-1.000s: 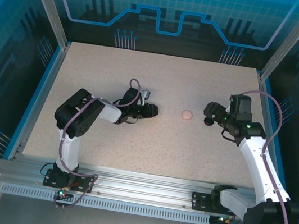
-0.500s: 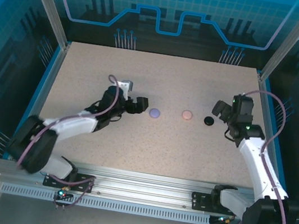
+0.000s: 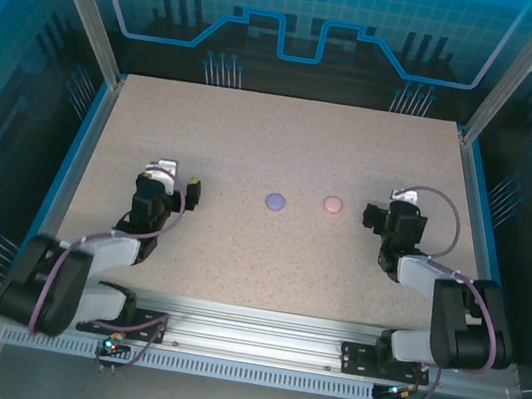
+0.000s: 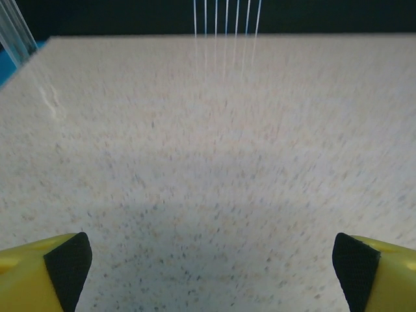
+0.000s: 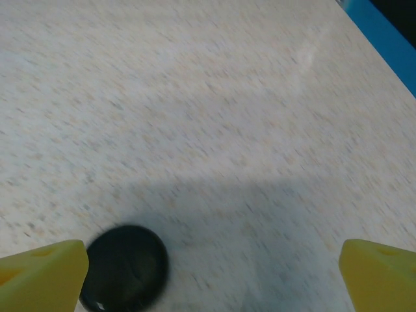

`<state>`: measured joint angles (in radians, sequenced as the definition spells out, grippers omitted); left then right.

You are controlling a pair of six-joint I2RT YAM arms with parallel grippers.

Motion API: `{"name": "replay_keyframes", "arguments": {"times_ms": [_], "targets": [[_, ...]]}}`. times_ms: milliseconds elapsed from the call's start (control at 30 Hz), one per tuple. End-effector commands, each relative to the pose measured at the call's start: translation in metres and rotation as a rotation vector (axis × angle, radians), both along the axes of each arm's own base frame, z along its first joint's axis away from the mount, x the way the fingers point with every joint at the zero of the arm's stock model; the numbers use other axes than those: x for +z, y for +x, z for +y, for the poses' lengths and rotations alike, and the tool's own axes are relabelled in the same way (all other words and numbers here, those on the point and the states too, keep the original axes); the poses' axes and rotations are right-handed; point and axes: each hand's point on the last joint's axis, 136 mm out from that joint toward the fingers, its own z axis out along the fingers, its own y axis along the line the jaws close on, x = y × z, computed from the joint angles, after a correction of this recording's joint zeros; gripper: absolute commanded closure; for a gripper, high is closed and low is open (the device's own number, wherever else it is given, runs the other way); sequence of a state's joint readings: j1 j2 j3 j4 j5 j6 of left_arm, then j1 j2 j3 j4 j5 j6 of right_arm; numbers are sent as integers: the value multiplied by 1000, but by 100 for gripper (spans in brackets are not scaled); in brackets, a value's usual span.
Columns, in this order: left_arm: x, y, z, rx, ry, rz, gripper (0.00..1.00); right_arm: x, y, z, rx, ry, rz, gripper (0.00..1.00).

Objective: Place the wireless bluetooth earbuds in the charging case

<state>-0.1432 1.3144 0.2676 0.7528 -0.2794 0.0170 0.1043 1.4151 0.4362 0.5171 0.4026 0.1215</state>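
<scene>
arms retracted; left gripper [image 4: 211, 260], right gripper [image 5: 211, 266] agape; black case [image 5: 127, 268] by right; lilac case [image 3: 276, 201], pink case [image 3: 333, 204] between

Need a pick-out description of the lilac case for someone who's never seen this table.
Start at the speckled beige table and look near its middle. Two small flat round cases lie there side by side, apart. The lilac case is the left one in the top view, purple-blue where its neighbour, the pink case, is salmon.
</scene>
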Motion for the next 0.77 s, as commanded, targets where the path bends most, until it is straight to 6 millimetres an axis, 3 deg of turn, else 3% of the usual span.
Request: {"name": "replay_keyframes", "arguments": {"times_ms": [0,100,167,733], "targets": [[13,18,-7,-67,26,-129,1,18,21,33,205,-17,-148,0],[-2,30,-4,-66,3,-56,1,14,24,31,243,48,-134,0],[-2,40,1,-81,-48,-24,1,12,24,31,240,40,-124,0],[-7,42,11,-57,-95,22,1,13,24,37,279,47,-124,0]]}}
